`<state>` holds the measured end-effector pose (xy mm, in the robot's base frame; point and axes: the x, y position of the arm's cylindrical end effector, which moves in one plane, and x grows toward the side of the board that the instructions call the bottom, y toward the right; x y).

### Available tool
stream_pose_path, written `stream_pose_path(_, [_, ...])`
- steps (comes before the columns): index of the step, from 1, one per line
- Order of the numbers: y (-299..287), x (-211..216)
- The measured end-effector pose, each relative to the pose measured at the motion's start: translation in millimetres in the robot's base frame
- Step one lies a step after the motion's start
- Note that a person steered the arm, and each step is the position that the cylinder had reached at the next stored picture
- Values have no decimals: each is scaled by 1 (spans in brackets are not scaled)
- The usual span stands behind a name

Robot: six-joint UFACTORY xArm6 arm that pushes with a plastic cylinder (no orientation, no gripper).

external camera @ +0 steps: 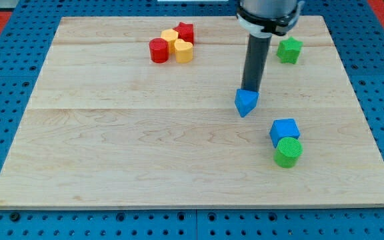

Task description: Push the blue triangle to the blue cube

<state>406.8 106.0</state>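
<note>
The blue triangle [246,102] lies on the wooden board right of centre. The blue cube [284,131] sits lower and to the view's right of it, a short gap apart. My tip [251,89] is at the triangle's upper edge, touching or nearly touching it. The dark rod rises from there to the view's top.
A green cylinder [288,152] touches the blue cube's lower side. A green star [289,50] lies at the upper right. A red cylinder [159,51], a yellow heart [183,51], another yellow block [170,37] and a red star [185,31] cluster at the top.
</note>
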Motion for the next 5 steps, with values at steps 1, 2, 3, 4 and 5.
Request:
stream_pose_path(1, [15, 8])
stream_pose_path(2, [24, -13])
stream_pose_path(3, [-10, -27])
stream_pose_path(4, [-64, -27])
stream_pose_path(5, [-97, -22])
